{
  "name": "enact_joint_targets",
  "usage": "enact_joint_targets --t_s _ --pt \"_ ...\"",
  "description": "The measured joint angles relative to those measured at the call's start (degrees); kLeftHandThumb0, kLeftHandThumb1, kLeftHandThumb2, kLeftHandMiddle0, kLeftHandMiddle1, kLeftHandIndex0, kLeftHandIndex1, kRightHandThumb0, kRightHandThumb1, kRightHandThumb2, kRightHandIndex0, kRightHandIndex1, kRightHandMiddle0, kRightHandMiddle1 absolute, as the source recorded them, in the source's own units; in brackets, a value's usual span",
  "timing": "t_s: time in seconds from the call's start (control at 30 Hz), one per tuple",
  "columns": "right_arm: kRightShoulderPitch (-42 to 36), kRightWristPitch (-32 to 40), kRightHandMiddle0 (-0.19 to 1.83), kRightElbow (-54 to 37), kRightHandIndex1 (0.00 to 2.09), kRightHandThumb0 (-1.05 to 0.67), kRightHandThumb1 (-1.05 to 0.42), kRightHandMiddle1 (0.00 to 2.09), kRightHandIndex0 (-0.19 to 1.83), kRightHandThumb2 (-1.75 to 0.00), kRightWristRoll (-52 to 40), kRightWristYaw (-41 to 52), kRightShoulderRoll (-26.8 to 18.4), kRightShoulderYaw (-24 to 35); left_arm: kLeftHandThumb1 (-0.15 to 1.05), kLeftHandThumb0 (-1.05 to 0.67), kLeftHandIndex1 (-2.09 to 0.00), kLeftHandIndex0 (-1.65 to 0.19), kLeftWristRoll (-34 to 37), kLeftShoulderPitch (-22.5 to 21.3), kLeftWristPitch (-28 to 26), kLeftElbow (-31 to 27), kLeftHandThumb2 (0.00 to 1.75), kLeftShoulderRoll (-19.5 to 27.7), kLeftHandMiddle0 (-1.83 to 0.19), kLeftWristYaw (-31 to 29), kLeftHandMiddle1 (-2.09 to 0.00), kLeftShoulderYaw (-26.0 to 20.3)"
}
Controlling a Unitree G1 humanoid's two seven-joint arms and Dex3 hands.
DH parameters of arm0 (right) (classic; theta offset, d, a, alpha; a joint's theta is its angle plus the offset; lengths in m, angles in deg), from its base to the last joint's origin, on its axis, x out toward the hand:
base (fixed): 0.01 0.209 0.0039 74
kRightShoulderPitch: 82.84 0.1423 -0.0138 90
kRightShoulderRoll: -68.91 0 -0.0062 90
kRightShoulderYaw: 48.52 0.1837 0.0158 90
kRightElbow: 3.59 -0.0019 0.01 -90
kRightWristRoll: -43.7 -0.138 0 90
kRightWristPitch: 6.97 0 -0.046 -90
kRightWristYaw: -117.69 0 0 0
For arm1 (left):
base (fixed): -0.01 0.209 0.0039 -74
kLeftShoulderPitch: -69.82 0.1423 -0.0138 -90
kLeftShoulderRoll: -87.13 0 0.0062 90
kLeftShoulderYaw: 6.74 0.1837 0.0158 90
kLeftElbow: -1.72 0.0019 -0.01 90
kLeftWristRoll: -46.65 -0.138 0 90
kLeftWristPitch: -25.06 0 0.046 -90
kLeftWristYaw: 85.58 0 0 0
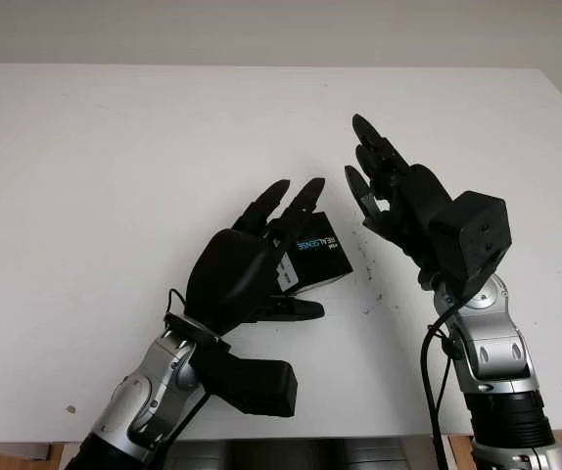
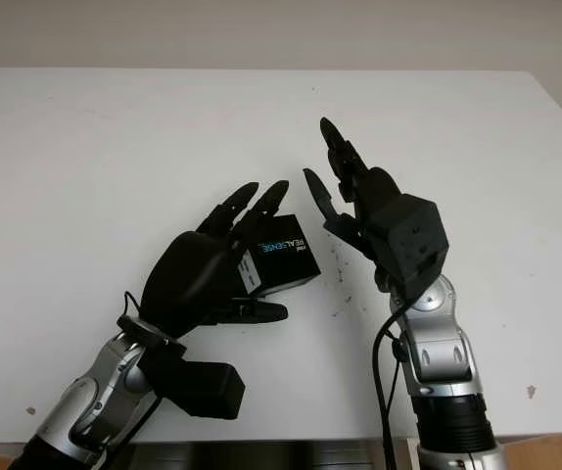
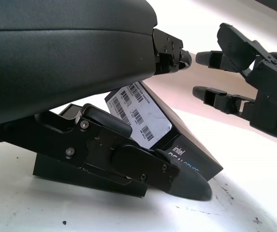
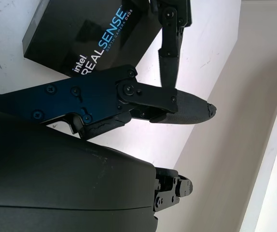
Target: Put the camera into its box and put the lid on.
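I am cupping the black cardboard RealSense camera box (image 1: 312, 257) with my left hand (image 1: 247, 269) to steady it on the white desk (image 1: 115, 176); my right hand (image 1: 389, 196), open, is hovering just right, ready to assist.

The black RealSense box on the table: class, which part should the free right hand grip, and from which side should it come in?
Probably the box's bare right end. The left hand already covers its left and top, so the open right hand, beside it on the right, has a clear approach from there. Fingers should clamp the two flat long faces.
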Motion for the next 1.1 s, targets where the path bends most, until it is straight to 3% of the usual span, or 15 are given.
enact_joint_targets --t_s 0.1,0.23,0.47,1.1 --pt "-0.1 0.0 0.02 0.0 0.05 -0.64 -1.05 0.06 0.02 -0.55 0.1 0.0 0.0 0.0 1.00 -0.54 -0.23 -0.18 -0.2 -0.1 0.5 0.4 0.06 0.2 0.19 0.6 -0.98 0.0" --pt "-0.1 0.0 0.03 0.0 0.06 -0.65 -1.05 0.06 0.02 -0.54 0.1 0.0 0.0 0.0 1.03 -0.41 -0.94 0.03 -0.7 -0.5 1.2 1.3 0.06 0.6 0.17 2.3 -1.25 0.1" --pt "-0.1 0.0 0.02 0.0 0.05 -0.65 -1.05 0.05 0.02 -0.55 0.1 -0.1 0.0 0.0 1.05 -0.23 -1.34 0.01 -1.6 -1.1 2.9 2.7 0.16 0.8 0.01 5.4 -1.63 0.2" --pt "-0.4 0.2 0.01 -0.2 0.05 -0.64 -1.05 0.05 0.01 -0.55 0.0 -0.4 0.2 0.0 1.05 -0.10 -1.49 0.00 1.5 -1.5 4.3 3.4 0.08 1.0 -0.08 5.0 -1.66 0.1"
